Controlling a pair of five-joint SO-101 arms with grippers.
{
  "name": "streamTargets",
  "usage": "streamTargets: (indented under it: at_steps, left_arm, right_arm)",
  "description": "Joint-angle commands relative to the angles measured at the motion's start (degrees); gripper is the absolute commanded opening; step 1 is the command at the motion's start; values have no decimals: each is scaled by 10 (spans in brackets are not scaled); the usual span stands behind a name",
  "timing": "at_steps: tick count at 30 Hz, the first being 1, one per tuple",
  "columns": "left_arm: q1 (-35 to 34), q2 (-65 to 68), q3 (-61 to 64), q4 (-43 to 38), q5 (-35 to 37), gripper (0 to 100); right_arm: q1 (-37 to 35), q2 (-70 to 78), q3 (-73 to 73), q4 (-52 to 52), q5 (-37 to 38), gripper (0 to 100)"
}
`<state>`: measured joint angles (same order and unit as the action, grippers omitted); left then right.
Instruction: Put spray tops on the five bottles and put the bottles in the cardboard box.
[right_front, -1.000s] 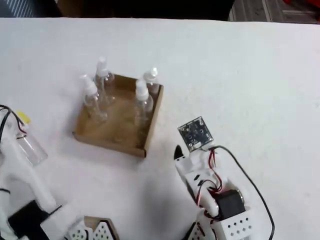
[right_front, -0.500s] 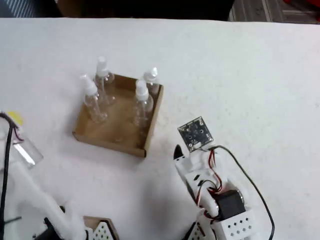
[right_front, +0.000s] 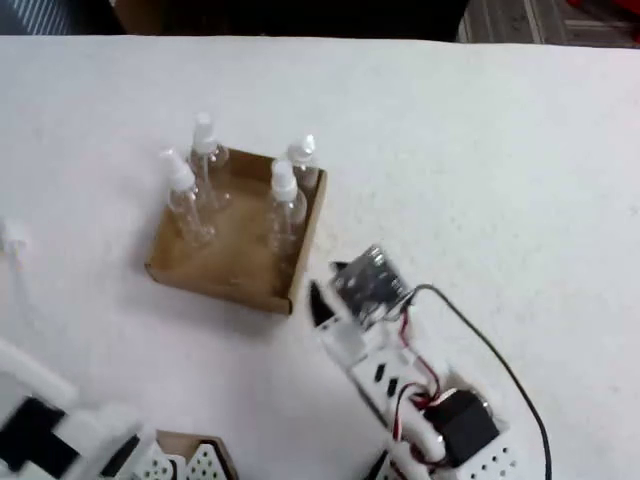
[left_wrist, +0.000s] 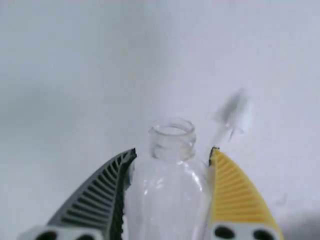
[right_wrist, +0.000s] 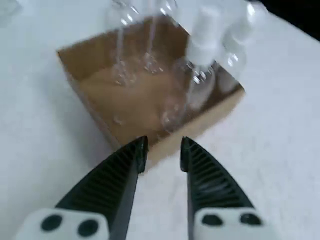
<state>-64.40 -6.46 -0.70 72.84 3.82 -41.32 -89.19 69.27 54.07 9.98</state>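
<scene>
The left tool (left_wrist: 173, 150) has one ribbed dark grey finger and one ribbed yellow finger, both on pale grey-white bases with black holes. Between them is a clear, colourless bottle (left_wrist: 167, 200), and just beyond the yellow finger is a white loose spray top (left_wrist: 232, 110) against the plain white table (left_wrist: 75, 60). The right tool (right_wrist: 162, 145) has two ribbed black fingers on white bases with black holes; directly ahead of it the cardboard box (right_wrist: 135, 95) is plain brown, and the boxed bottles (right_wrist: 200, 80) are clear with white fitted spray tops (right_wrist: 205, 30).
</scene>
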Motion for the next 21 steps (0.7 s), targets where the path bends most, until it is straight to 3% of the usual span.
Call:
streamTargets:
  at_steps: [1,6,12,17,21]
  left_arm:
    - [-29,78,-142,14,-6,20]
    - [-52,191,-280,54,-6,20]
    - [-65,307,-433,104,-5,20]
    - [-52,383,-519,156,-6,20]
    - [-34,426,-547,222,-47,20]
  right_arm:
    - [-107,4,-33,-78,1,32]
    - [-194,68,-34,-195,0,32]
    - [-262,305,-76,-374,-44,32]
    - [-274,473,-154,-382,-77,32]
    - [-275,485,-159,-351,-76,29]
